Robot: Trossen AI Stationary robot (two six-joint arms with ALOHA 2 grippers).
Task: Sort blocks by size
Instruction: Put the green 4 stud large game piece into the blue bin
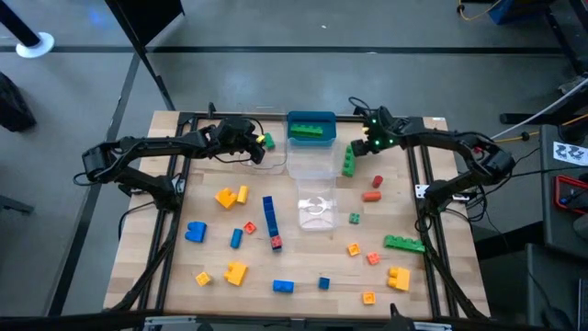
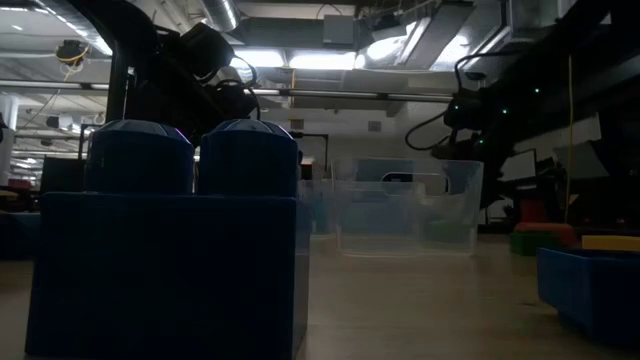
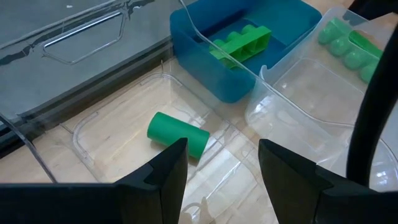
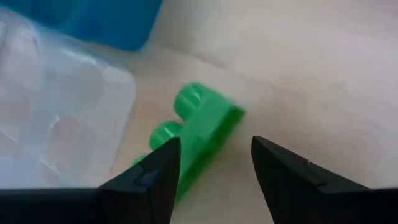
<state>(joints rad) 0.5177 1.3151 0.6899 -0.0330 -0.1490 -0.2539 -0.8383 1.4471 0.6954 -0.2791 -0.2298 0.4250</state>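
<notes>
My left gripper (image 1: 260, 145) (image 3: 221, 146) stands open over a clear tub (image 3: 118, 134) at the table's far side. On that tub's floor a small green block (image 3: 177, 134) lies on its side, just ahead of the fingertips. Beside the tub is the teal tray (image 1: 311, 118) with a long green block (image 3: 239, 42) in it. My right gripper (image 1: 367, 145) (image 4: 216, 143) is open and slants down over a green studded block (image 1: 350, 163) (image 4: 199, 134). That block lies on the bare table next to a second clear tub (image 1: 310, 161).
Loose blocks cover the near half of the table: yellow ones (image 1: 230, 196), a long blue bar (image 1: 271, 219), a flat green one (image 1: 404, 244), and small orange and red pieces. A third clear tub (image 1: 317, 210) stands mid-table. A blue block (image 2: 165, 250) sits right in front of the low camera.
</notes>
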